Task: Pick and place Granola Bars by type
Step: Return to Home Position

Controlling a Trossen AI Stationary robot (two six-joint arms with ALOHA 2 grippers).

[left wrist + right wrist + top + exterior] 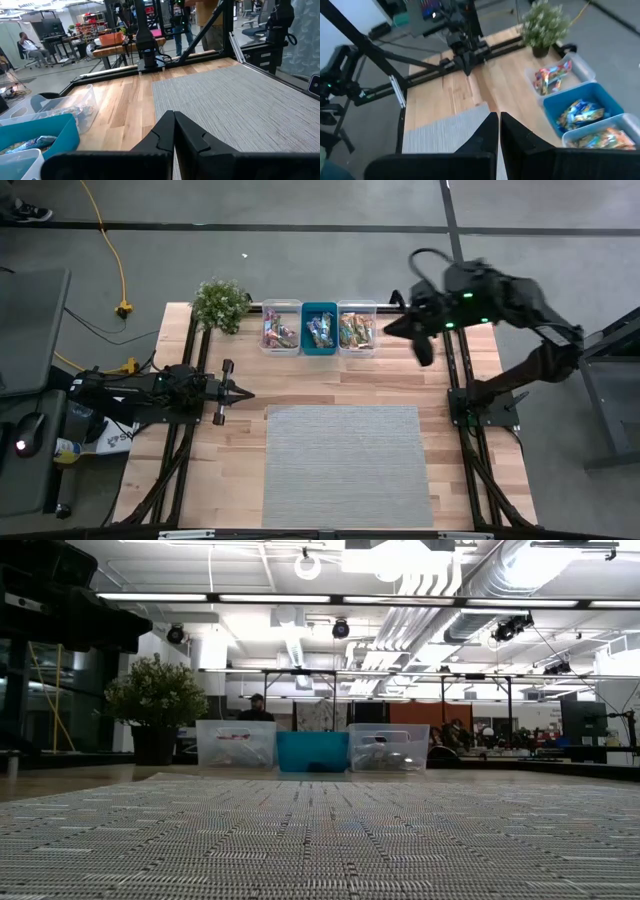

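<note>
The granola bars lie sorted in three bins standing in a row at the table's far edge. Pink-red bars (551, 77) fill the left clear bin (280, 328), blue bars (579, 114) the teal bin (319, 330), and orange-green bars (601, 138) the right clear bin (357, 328). My left gripper (245, 393) sits shut and low, left of the grey mat (345, 465), pointing right. My right gripper (392, 328) is shut and raised above the table, just right of the right bin, holding nothing.
A potted plant (220, 304) stands at the far left corner, beside the bins. The grey mat (235, 105) covers the near middle of the table, with nothing on it. Black frame rails (455, 380) run along both sides. People show in the room beyond the table.
</note>
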